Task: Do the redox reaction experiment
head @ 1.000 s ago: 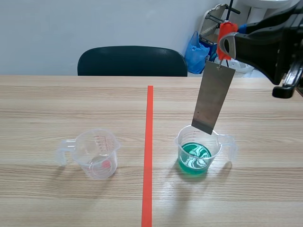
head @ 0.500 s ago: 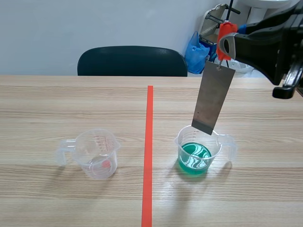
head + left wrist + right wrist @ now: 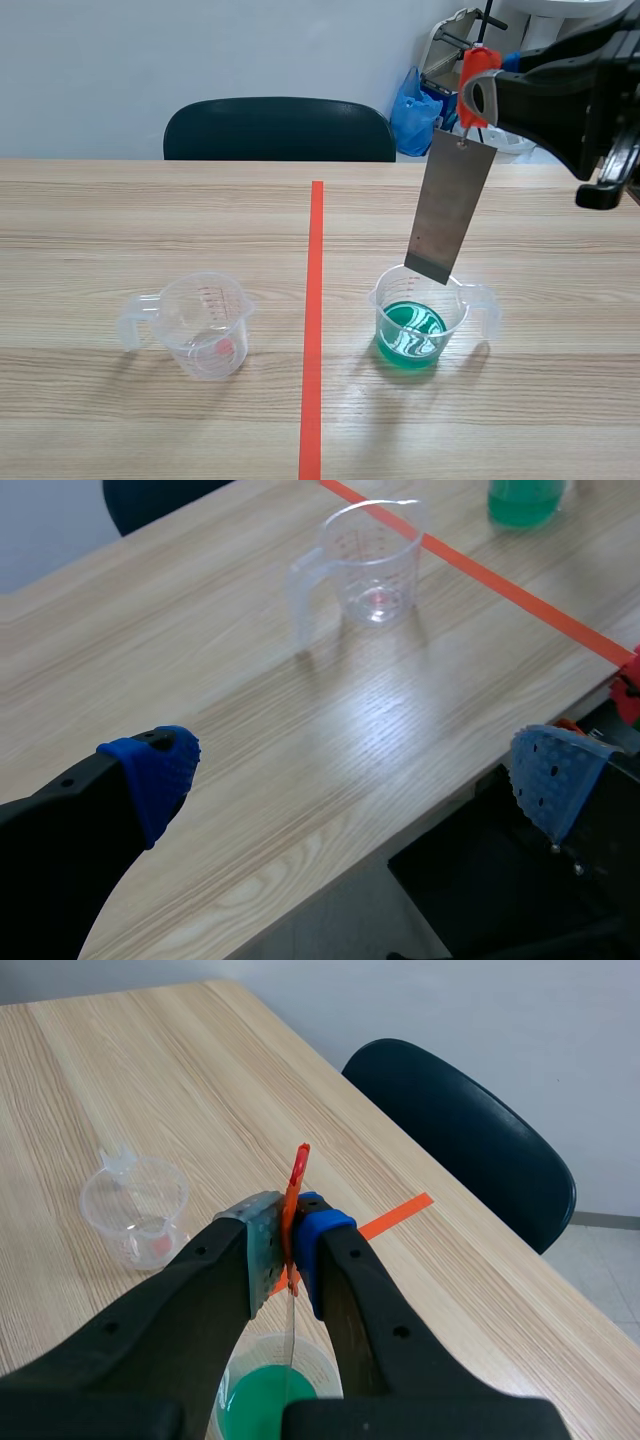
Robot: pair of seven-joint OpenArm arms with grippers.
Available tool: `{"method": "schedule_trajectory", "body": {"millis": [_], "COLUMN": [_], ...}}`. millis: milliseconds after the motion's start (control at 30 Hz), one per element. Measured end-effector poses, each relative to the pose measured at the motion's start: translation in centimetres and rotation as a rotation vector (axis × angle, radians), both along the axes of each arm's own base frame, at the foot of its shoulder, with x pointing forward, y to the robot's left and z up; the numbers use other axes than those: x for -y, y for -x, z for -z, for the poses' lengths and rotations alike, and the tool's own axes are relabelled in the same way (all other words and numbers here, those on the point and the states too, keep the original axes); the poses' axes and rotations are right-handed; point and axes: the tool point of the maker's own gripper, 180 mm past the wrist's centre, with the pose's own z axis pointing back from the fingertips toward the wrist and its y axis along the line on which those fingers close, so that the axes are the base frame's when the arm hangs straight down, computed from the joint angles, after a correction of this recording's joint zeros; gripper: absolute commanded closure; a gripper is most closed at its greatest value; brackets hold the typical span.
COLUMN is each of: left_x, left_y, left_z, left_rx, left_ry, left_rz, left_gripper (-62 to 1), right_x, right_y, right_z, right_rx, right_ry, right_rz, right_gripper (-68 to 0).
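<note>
Your right gripper (image 3: 290, 1250) is pinching the orange-red clip (image 3: 476, 80), both pads pressed against it. The grey metal plate (image 3: 450, 205) hangs from that clip, tilted a little. It hangs over the right half of the table (image 3: 150, 220), above the beaker of green liquid (image 3: 420, 320). That beaker stands just right of the tape line (image 3: 315, 300), closer to the near edge than to the far one.

In the scene view the plate's lower corner sits at about the beaker's far rim. It looks to be above the liquid, not in it, so you can count picking up the plate and bringing it over the solution as done. The dip itself looks not yet made.

What is left, as far as these views show, is to lower the plate straight down until its end is under the green surface, without knocking the rim.

The clear beaker (image 3: 205, 325) stands left of the tape line, well apart from the green one. It is nearly empty, with a small red trace at its bottom. I cannot tell what part it plays.

Your left gripper (image 3: 355, 775) is spread wide and holds nothing. It hangs past the table's near edge, with the clear beaker ahead of it.
</note>
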Motion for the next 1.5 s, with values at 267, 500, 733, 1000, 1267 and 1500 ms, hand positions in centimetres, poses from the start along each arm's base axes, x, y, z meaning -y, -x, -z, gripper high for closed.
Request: {"method": "schedule_trajectory", "body": {"millis": [267,500,733,1000,1267,1500], "left_x": [-0.31,-0.24,-0.24,-0.24,-0.24,-0.24], "left_y": [0.24,0.27,0.27,0.27,0.27,0.27], "left_z": [0.49,0.47,0.47,0.47,0.47,0.47], "left_rx": [-0.023,-0.022,-0.022,-0.022,-0.022,-0.022], "left_ry": [-0.012,-0.012,-0.012,-0.012,-0.012,-0.012], "left_rz": [-0.009,-0.005,-0.005,-0.005,-0.005,-0.005], "left_gripper": [-62.3,-62.3,-62.3,-62.3,-62.3,-62.3], "right_x": [-0.01,-0.01,-0.01,-0.01,-0.01,-0.01], "right_y": [0.0,0.0,0.0,0.0,0.0,0.0], "right_z": [-0.05,-0.06,-0.06,-0.06,-0.06,-0.06], "right_rx": [0.002,0.002,0.002,0.002,0.002,0.002], "right_ry": [-0.002,-0.003,-0.003,-0.003,-0.003,-0.003], "right_rz": [-0.001,-0.001,-0.001,-0.001,-0.001,-0.001], "right_gripper": [-0.6,-0.6,-0.6,-0.6,-0.6,-0.6]}}
